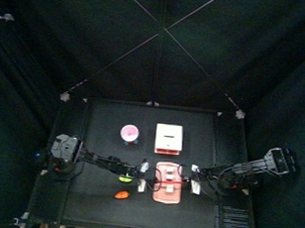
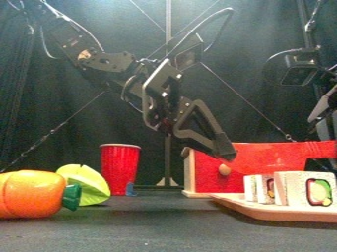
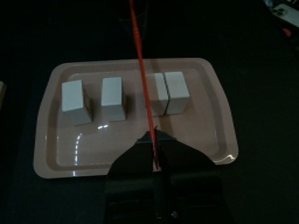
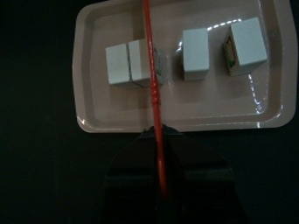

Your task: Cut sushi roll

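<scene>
An orange piece [image 2: 30, 194] and a green wedge [image 2: 82, 184] are seen closest up front, beside a red cup [image 2: 120, 166]. The sushi roll [image 3: 122, 99], already in blocks, is laid on a pink tray [image 3: 52, 149] on the black table [image 1: 101, 122]. A red knife [image 3: 136, 61] is clamped tight by the left gripper [image 3: 153, 150] and by the right gripper [image 4: 156, 144]. From above the cup looks pink, curtains all round.

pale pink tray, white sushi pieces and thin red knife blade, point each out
pale pink tray [image 3: 70, 157], left wrist view, bare floor
white sushi pieces [image 3: 111, 98], left wrist view, one block's top
thin red knife blade [image 4: 149, 70], right wrist view, mid-blade
</scene>
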Controlling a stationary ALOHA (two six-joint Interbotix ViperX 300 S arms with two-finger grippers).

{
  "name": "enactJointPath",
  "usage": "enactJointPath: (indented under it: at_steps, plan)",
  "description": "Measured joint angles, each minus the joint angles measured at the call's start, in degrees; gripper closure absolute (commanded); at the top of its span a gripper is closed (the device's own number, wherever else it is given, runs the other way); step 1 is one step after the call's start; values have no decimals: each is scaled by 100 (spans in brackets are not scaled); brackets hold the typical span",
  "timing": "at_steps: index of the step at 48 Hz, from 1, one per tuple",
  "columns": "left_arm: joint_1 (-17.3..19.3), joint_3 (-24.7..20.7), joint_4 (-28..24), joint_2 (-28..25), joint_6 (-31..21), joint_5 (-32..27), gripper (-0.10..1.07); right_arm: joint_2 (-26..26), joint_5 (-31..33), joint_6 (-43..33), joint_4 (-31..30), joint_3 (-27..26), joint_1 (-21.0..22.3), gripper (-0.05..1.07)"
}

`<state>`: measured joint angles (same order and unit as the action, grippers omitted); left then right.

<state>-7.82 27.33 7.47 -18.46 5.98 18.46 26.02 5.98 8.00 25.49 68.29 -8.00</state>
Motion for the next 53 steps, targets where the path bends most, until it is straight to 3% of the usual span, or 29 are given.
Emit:
enactJointPath:
  at_steps: [28,53]
  plan:
    - [-176,0,-272,88,0,141,68,325,-9,-44,176,0,-650,63]
    - [-158,-105,-237,-105,-9,141,68,308,0,-35,105,35,-510,63]
